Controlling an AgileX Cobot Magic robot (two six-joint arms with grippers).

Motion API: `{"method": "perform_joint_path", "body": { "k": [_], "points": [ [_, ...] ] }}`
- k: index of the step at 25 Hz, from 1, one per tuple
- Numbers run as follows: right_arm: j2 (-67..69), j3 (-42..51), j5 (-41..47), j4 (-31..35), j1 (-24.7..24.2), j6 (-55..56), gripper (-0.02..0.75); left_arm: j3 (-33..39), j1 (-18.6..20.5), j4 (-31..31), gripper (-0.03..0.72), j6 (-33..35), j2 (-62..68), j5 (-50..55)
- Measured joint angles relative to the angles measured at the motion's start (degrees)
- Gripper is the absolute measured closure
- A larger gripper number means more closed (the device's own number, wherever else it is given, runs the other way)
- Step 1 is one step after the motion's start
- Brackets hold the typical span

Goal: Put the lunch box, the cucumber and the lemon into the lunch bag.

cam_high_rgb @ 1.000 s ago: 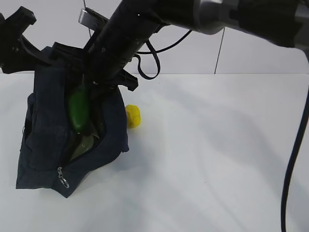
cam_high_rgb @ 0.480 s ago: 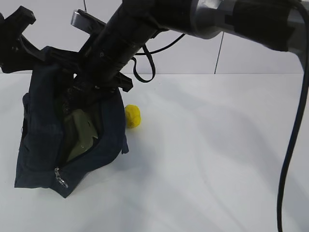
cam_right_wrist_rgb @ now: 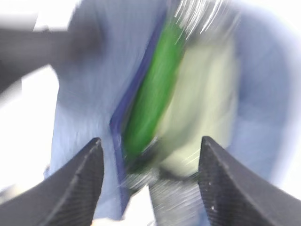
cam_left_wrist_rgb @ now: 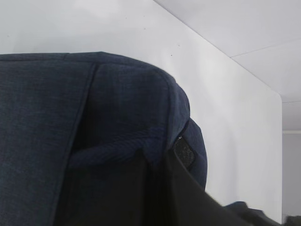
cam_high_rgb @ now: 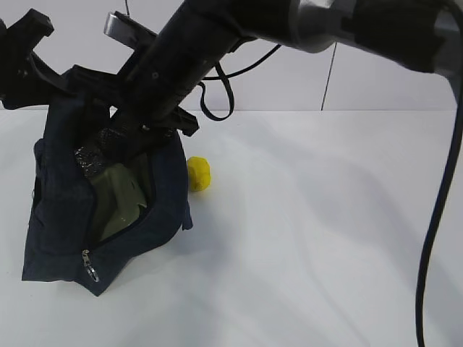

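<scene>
The navy lunch bag (cam_high_rgb: 65,210) stands at the left with its mouth open toward me. My left gripper (cam_high_rgb: 78,75) is shut on the fabric at its top edge, and in the left wrist view its jaws (cam_left_wrist_rgb: 160,157) pinch the cloth beside the strap. The lunch box (cam_high_rgb: 123,199) shows its pale green lid inside the bag. My right gripper (cam_high_rgb: 105,148) is at the bag's mouth, open and holding nothing (cam_right_wrist_rgb: 148,155). The cucumber (cam_right_wrist_rgb: 150,103) lies inside beside the lunch box (cam_right_wrist_rgb: 202,108), blurred. The lemon (cam_high_rgb: 200,173) sits on the table right of the bag.
The right arm (cam_high_rgb: 217,36) crosses from the upper right down to the bag, with a black cable (cam_high_rgb: 438,238) hanging at the right edge. A metal zipper pull (cam_high_rgb: 91,269) dangles at the bag's front corner. White table (cam_high_rgb: 311,231) spreads to the right.
A second ago the right gripper held the cucumber upright in the bag's mouth. The jaws have opened and the cucumber has dropped inside. The bag shifted slightly left.
</scene>
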Motion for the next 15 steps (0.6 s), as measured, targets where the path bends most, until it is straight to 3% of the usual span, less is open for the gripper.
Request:
{"method": "perform_joint_path", "body": {
  "k": [6, 10, 15],
  "points": [
    [0.00, -9.35, 9.22, -4.34, -2.58, -1.50, 0.241, 0.00, 0.00, 0.00, 0.664, 0.00, 0.00, 0.00],
    [-1.11, -16.75, 10.22, -15.12, -3.85, -0.49, 0.244, 0.00, 0.00, 0.00, 0.664, 0.00, 0.10, 0.00],
    [-3.28, -18.84, 10.74, -26.52, -5.29, 1.27, 0.244, 0.00, 0.00, 0.49, 0.664, 0.00, 0.10, 0.00]
  ]
}}
